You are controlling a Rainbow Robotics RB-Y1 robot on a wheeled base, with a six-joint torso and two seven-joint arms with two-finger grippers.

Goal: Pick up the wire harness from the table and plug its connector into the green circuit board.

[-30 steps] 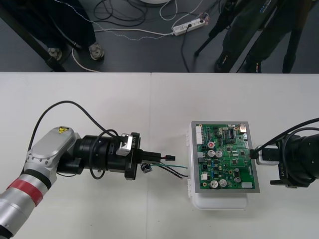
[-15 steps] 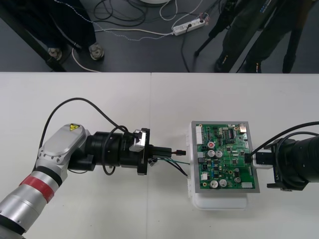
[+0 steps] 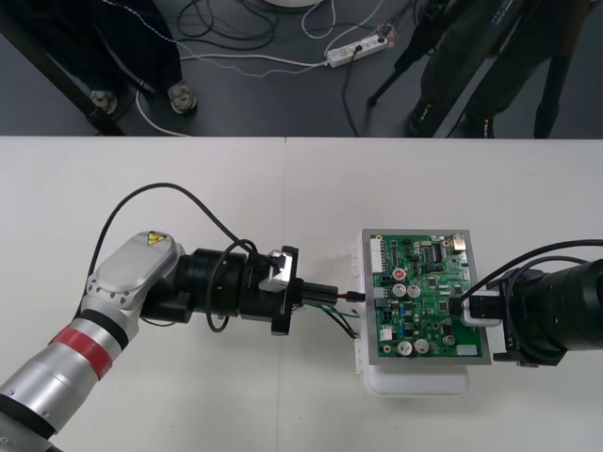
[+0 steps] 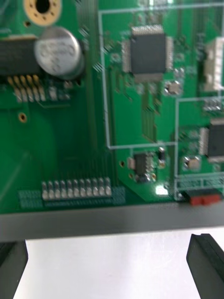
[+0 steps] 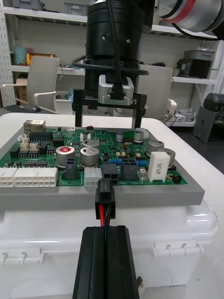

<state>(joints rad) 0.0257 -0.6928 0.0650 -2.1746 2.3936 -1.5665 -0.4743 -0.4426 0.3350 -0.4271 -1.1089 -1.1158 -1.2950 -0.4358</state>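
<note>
One circuit board [image 3: 424, 292], one harness [image 5: 105, 200], two claws [image 3: 341, 295] [image 3: 460, 309]

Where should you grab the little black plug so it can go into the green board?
Best by its tail: pinch the harness wires right behind the plug, coming from the side away from the green board. The plug is short and its nose points at the board's edge, so that end must stay free. The left gripper holds them just so.

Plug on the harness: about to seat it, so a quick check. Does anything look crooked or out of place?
Nothing stands out. The plug sits straight at the circuit board edge, its wires clamped in the left gripper; the right gripper stands open at the far edge.
</note>
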